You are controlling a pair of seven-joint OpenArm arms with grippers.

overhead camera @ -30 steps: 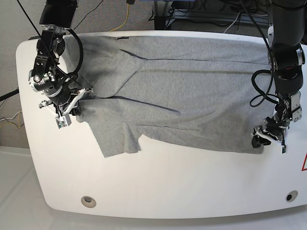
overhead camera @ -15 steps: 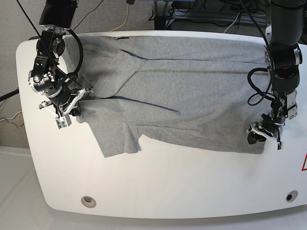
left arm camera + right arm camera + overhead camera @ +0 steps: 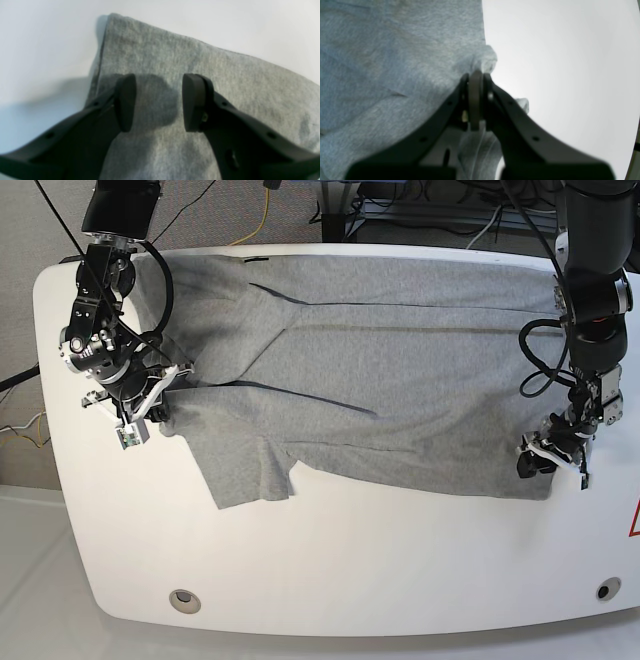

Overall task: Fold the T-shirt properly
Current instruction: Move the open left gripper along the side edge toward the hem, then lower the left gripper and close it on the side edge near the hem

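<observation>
The heather-grey T-shirt (image 3: 380, 370) lies spread across the white table, plain side up, with a sleeve (image 3: 245, 465) folded toward the front. At the shirt's left edge my right gripper (image 3: 160, 395) is shut on a pinch of fabric (image 3: 482, 62). My left gripper (image 3: 550, 460) is at the shirt's front right corner; in the left wrist view it (image 3: 158, 102) is open, with both fingers resting over the grey corner (image 3: 175, 75) and cloth showing between them.
The white table (image 3: 350, 570) has a rounded front edge with two round fittings (image 3: 183, 600) near it. A red triangle mark (image 3: 634, 522) sits at the right edge. Cables and a stand lie behind the table.
My left gripper has shifted slightly left onto the shirt's front right corner. The right gripper and the shirt have stayed where they were.
</observation>
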